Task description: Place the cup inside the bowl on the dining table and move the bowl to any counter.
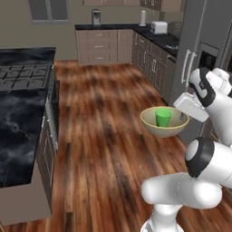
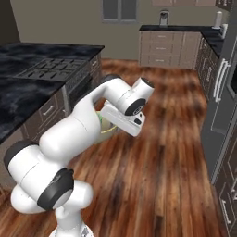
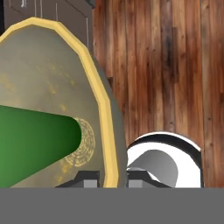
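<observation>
Bowl (image 1: 164, 128) rim pinched in tool (image 3: 107, 177), apparently; cup (image 1: 163, 117) inside.

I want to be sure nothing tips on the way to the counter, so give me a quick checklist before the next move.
1. Cup inside bowl: ok.
2. Gripper pinching the bowl's rim, one finger on each side: ok.
3. Bowl lifted off the dining table, carried over the floor: ok.
4. Bowl held level in the left base view: ok.
5. Free landing spot on the counter: cannot tell.
</observation>
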